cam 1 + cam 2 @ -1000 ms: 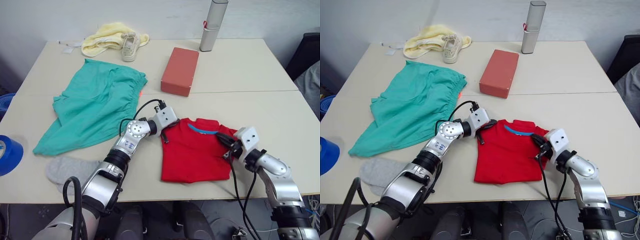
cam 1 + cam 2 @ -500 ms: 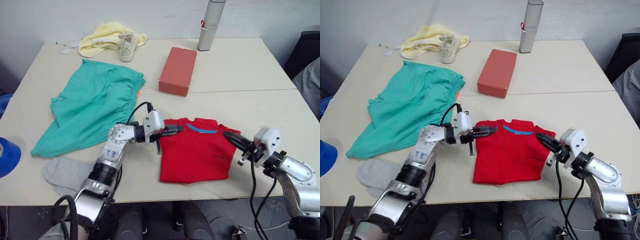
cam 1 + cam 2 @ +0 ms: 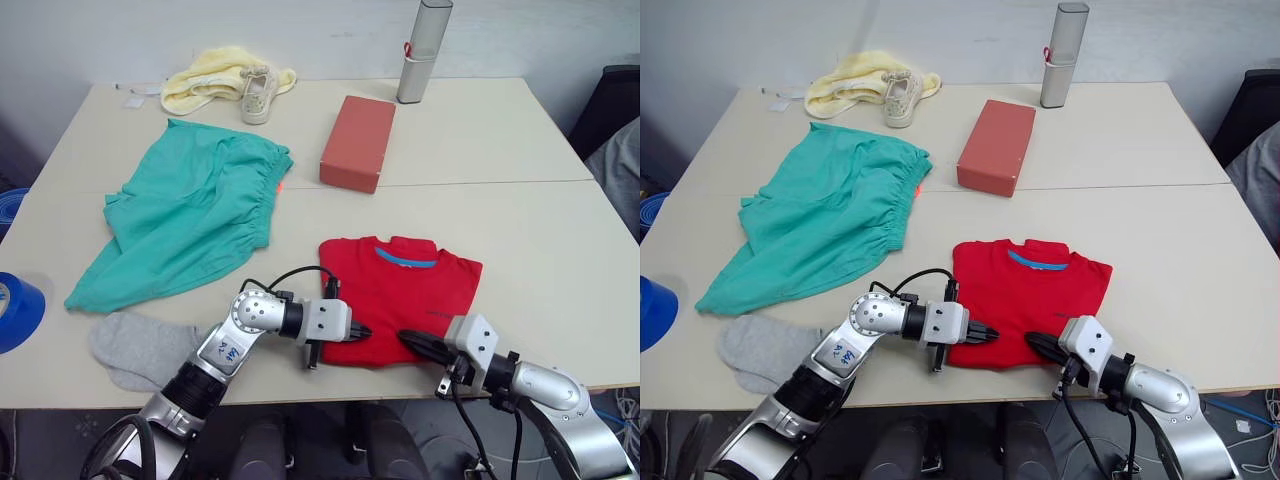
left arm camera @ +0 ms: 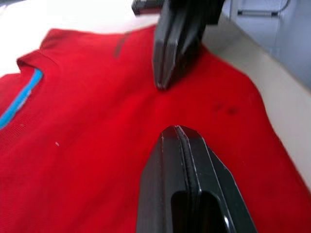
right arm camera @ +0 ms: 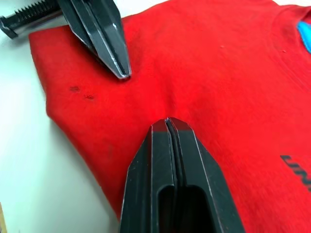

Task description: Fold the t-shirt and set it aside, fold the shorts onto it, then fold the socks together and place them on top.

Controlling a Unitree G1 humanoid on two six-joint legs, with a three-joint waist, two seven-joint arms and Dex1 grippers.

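While both arms reach in low over the counter (image 3: 520, 215), the left end effector (image 3: 362, 330) and the right end effector (image 3: 405, 340) point tip to tip at the near hem of the t-shirt (image 3: 400, 295). Each has its two black fingers pressed together with no cloth between them, tips resting on the red fabric; the wrist views show the two tips close but apart. The t-shirt lies folded into a rough rectangle, blue neck band on the side away from both end effectors. Beyond the left end effector, the shorts (image 3: 190, 220) lie spread flat, and the socks (image 3: 135, 345) sit just outside its forearm near the counter's edge. Farther back are a brick-red box (image 3: 358, 142), a yellow towel (image 3: 210, 80) with a beige sneaker (image 3: 257, 93), and a grey case (image 3: 422, 50) standing upright.
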